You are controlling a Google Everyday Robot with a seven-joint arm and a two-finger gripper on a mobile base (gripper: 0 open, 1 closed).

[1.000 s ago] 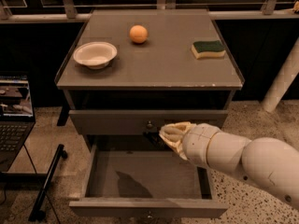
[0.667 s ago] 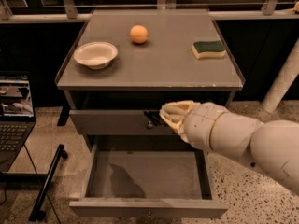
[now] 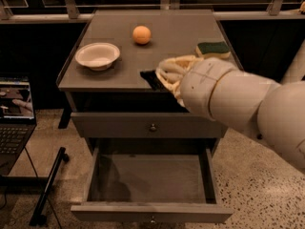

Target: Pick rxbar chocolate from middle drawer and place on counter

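The gripper [image 3: 164, 76] is over the front edge of the counter [image 3: 119, 80], shut on the rxbar chocolate [image 3: 151, 78], a small flat black bar that sticks out to the left of the pale fingers [image 3: 172, 66]. The bar is near the counter's front edge; I cannot tell if it touches the surface. The white arm comes in from the lower right. The middle drawer [image 3: 151, 211] is pulled open below, its inside bare and grey.
On the counter stand a white bowl [image 3: 97, 55] at the left, an orange [image 3: 141, 34] at the back middle and a green-and-yellow sponge [image 3: 213, 48] at the right. The shut upper drawer front [image 3: 119, 125] has a round knob. A laptop [image 3: 15, 113] sits at the left.
The gripper has risen with the bar from in front of the upper drawer front to over the counter's front edge.
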